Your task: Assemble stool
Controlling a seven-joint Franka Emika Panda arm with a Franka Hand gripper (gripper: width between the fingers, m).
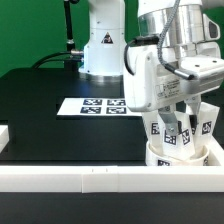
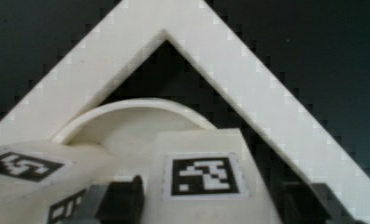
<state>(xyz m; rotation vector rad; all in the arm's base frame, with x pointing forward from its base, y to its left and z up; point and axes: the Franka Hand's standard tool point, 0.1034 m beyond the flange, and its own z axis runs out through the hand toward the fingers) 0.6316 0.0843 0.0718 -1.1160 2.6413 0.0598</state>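
The Panda arm's gripper [image 1: 178,120] hangs low over the near corner of the black table [image 1: 50,110] at the exterior view's right, where the white border rails [image 1: 60,178] meet. Beneath it stands the stool: the round seat disc [image 1: 178,153] rests on the table against the rails, with tagged legs [image 1: 158,128] rising upright from it (at least three show in the exterior view, crowded together under the wrist). In the wrist view the dark fingers [image 2: 107,200] sit on either side of one tagged leg [image 2: 203,172], closed in narrowly and seemingly clasping it, while a second leg [image 2: 31,168] stands just beside, and the seat's curved rim [image 2: 120,112] shows beyond. Further back, the marker board [image 1: 95,105] lies flat near the robot's white base [image 1: 100,45].
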